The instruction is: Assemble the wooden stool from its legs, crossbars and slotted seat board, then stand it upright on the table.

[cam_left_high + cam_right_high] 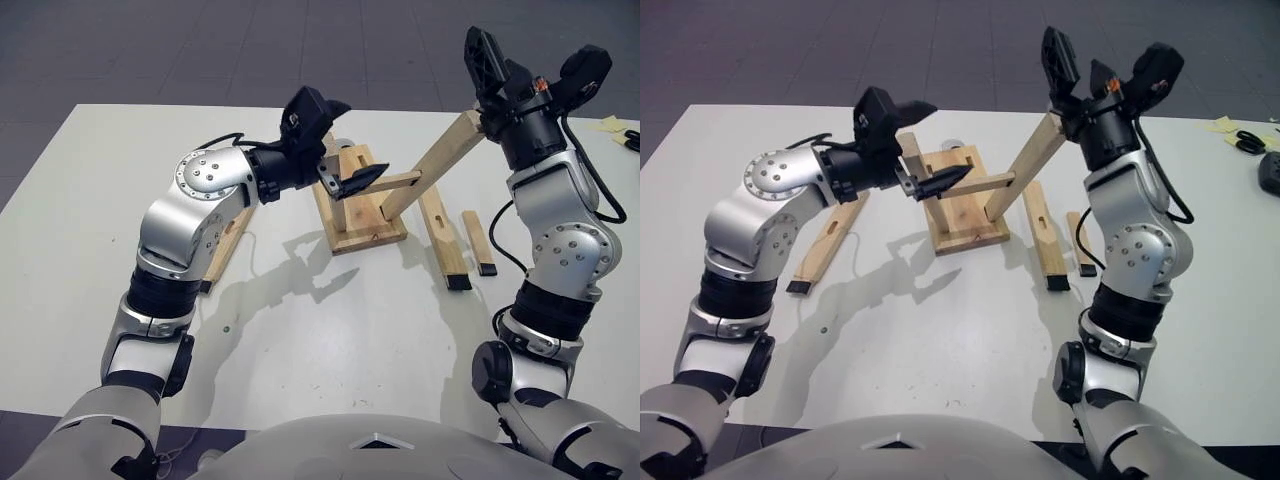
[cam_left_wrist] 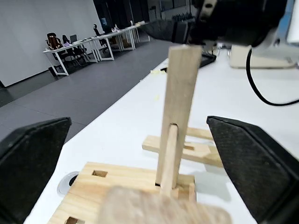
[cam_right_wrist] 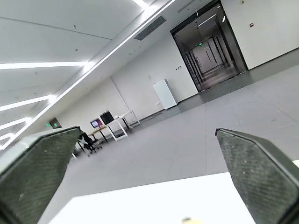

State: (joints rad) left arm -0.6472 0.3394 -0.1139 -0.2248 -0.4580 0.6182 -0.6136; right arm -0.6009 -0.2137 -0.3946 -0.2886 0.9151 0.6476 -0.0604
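Note:
The slotted seat board (image 1: 358,232) lies flat at the table's far middle. A leg (image 1: 432,165) leans up from its right side, and a crossbar (image 1: 398,182) runs from that leg's slot toward the left. My left gripper (image 1: 355,138) hovers open over the board's left side, its fingers (image 2: 32,163) spread wide on either side of the left standing leg's (image 2: 169,156) top end. My right gripper (image 1: 535,62) is open and points upward with nothing between its fingers (image 3: 261,172). The leaning leg's top end (image 1: 1048,125) is just below it.
A loose leg (image 1: 441,238) and a short crossbar (image 1: 479,243) lie right of the board. Another leg (image 1: 226,246) lies on the left, partly under my left arm. Yellow notes and dark objects (image 1: 1242,139) sit at the table's right edge.

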